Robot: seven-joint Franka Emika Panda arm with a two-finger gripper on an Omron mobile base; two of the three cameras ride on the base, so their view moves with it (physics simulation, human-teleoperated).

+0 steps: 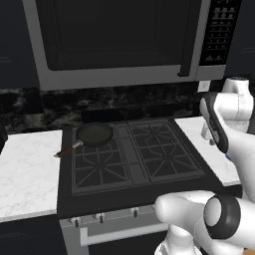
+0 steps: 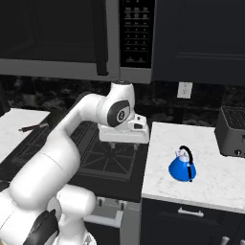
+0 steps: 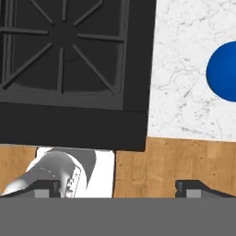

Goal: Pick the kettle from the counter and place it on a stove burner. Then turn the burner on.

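Note:
The small blue kettle (image 2: 183,166) with its black arched handle stands upright on the white marble counter (image 2: 210,158) to the right of the cooktop. In the hand view its blue body (image 3: 223,71) shows at the right edge, on the counter (image 3: 184,92). My gripper (image 2: 123,144) hangs over the front right stove burner (image 2: 107,158), left of the kettle and apart from it. It points down. The fingertips (image 3: 46,186) stand wide apart, so the gripper (image 3: 120,188) is open with nothing between them. That burner's black grate (image 3: 64,46) lies below the hand.
A black frying pan (image 1: 94,133) with a reddish handle sits on the back left burner. Stove knobs (image 1: 102,216) line the front panel. A microwave (image 1: 119,40) hangs above the cooktop. A toaster (image 2: 232,131) stands at the counter's far right.

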